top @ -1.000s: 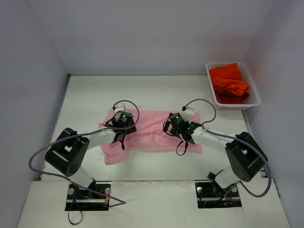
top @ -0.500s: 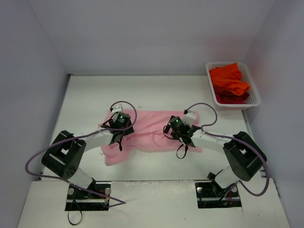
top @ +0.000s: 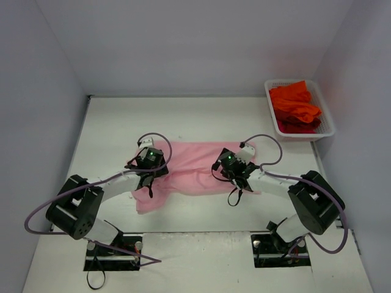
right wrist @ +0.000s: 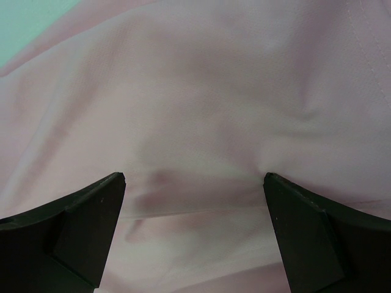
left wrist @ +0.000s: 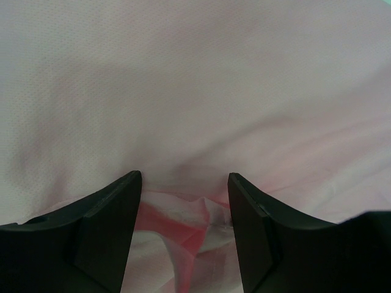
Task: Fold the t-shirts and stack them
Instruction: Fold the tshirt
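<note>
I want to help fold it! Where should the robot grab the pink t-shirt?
Probably from straight above, pinching a raised wrinkle near each side. The pink t-shirt lies flat and thin on the table, so there is no edge to slide under. A bunched fold sits right inside the open left end effector.

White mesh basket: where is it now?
Top view: the white plastic mesh basket sits at the far right corner of the table, well apart from the light pink cloth t-shirt.
</note>
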You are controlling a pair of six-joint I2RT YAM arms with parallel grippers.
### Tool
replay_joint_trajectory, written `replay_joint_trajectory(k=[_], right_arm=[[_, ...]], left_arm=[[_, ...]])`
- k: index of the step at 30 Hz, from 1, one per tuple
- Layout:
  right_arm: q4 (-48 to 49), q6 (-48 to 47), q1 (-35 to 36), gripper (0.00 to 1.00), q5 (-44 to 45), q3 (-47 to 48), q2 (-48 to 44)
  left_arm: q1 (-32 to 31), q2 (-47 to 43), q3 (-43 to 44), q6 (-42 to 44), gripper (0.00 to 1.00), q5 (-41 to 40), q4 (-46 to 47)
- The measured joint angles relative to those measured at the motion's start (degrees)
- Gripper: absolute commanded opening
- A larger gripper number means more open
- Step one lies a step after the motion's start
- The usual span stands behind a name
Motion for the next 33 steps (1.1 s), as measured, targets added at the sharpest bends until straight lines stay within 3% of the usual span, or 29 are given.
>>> replay_joint_trajectory(k=[33], right_arm=[[-8.5, -2.5, -3.1, 0.95, 3.3, 1.5, -1.5]], left_arm=[[3.6, -3.0, -4.2, 0.5, 0.55, 1.8, 2.4]])
